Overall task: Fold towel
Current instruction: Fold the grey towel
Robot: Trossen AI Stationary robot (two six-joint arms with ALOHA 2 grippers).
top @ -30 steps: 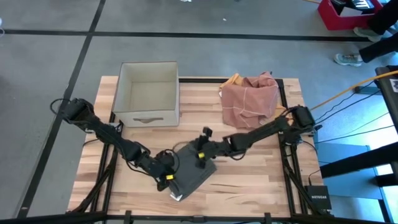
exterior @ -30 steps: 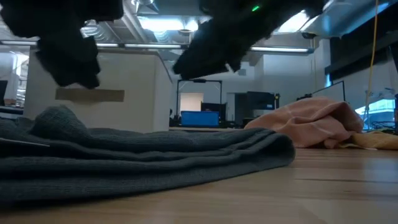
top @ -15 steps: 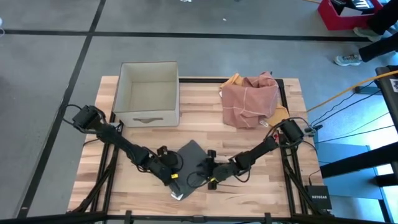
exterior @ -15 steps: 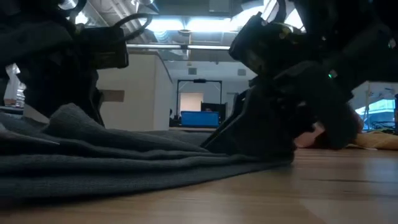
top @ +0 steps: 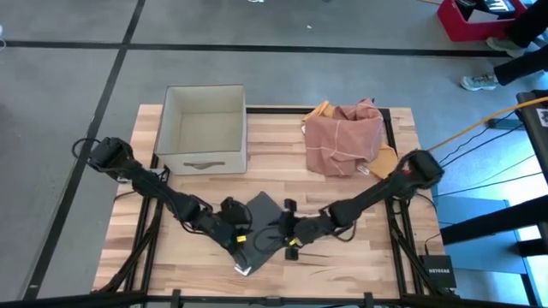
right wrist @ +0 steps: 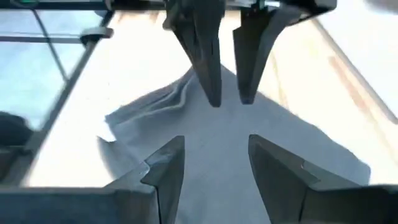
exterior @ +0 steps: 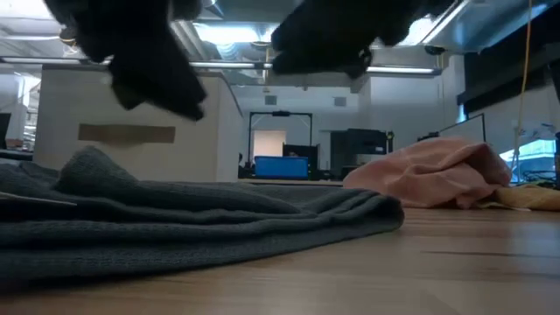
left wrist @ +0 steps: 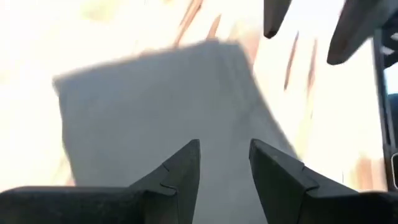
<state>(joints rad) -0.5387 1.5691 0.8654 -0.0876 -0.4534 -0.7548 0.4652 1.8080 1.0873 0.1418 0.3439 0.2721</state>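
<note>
The left gripper [top: 242,241] hangs with fingers parted and empty above the folded grey towel [top: 264,231], near the table's front edge. Facing it just right, the right gripper [top: 281,239] is also spread and empty. Bare wood [top: 360,265] lies further right; a box [top: 204,128] and pink cloth [top: 345,137] sit well behind.

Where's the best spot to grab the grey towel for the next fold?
Probably the grey towel corner pointing toward the beige box, approached from above. It lies flat and folded, with layered edges nearest the right gripper. The left gripper hovers open at the opposite side.
</note>
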